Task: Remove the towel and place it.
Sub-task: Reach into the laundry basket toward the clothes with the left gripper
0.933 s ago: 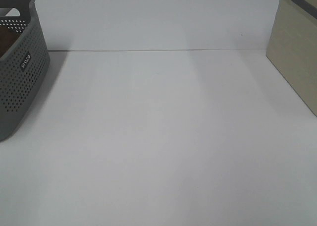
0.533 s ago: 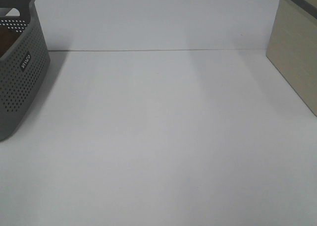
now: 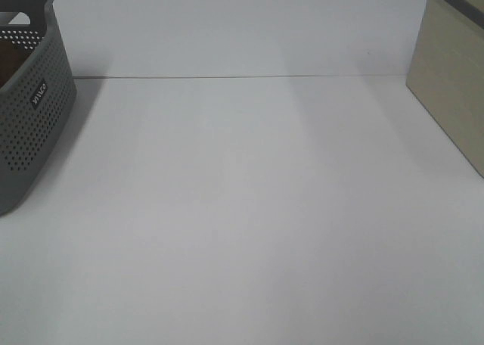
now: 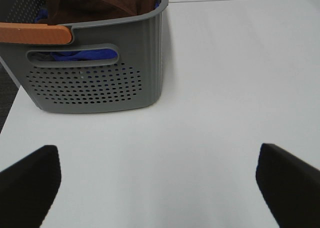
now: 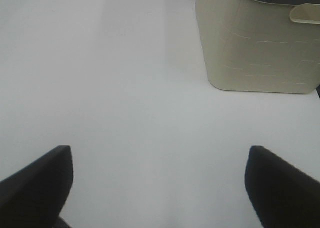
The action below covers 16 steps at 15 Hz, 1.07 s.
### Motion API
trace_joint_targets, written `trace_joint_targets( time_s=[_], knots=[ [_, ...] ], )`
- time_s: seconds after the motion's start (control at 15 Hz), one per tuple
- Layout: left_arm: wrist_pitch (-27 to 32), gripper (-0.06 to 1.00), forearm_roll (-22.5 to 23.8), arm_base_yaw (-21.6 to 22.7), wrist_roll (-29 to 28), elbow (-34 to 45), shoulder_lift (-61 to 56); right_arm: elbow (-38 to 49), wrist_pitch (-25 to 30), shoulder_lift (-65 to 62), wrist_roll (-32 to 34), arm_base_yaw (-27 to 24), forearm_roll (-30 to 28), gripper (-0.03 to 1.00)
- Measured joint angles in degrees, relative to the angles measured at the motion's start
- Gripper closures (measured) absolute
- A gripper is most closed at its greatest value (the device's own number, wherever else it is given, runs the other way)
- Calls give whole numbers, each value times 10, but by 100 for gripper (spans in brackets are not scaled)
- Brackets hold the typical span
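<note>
The towel (image 4: 95,0) lies bunched inside the grey basket (image 3: 30,118), at about 10 o'clock on the tabletop (image 3: 249,209). The left hand (image 4: 160,188) hangs in front of the basket, jaws wide apart and empty. The right hand (image 5: 160,188) is equally spread. I would reach over the rim, pinch a high fold, and lift straight up so the basket is not dragged.

No visible change since earlier.

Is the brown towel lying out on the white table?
No, the towel is bunched inside the grey basket, not on the table.
</note>
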Motion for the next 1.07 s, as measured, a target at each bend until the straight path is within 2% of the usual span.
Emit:
trace_joint_targets(
  time_s=[1.07],
  knots=[
    [0,-4,0,0,0,0,0,0,0,0,0,0,0,8]
  ],
)
